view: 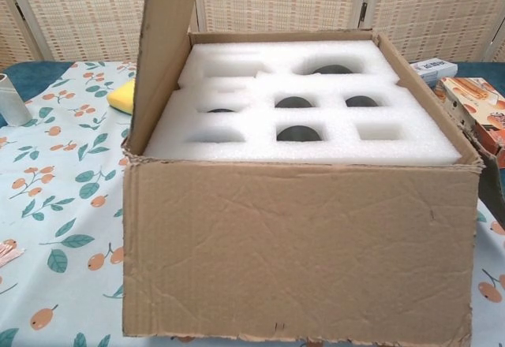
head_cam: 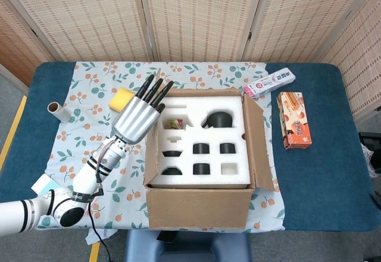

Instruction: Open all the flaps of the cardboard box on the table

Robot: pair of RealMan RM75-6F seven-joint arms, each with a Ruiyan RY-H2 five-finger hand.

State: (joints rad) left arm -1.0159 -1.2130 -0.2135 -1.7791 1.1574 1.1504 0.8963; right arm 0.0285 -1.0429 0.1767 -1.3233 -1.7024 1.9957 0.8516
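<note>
The cardboard box (head_cam: 199, 207) stands mid-table with a white foam insert (head_cam: 205, 132) showing inside it. Its left flap (view: 162, 55) is raised almost upright, seen edge-on in the head view. My left hand (head_cam: 138, 116) holds the flap's top edge between thumb and fingers, fingers stretched out and apart. The right flap (head_cam: 257, 140) is folded outward and hangs down. In the chest view the hand is cut off above the frame. My right hand does not show in either view.
A yellow sponge (head_cam: 121, 100) lies just behind my left hand, and a cardboard tube (head_cam: 58, 112) lies at the far left. A toothpaste box (head_cam: 269, 83) and an orange snack box (head_cam: 294, 119) lie right of the box. Paper scraps (head_cam: 44, 184) sit near my forearm.
</note>
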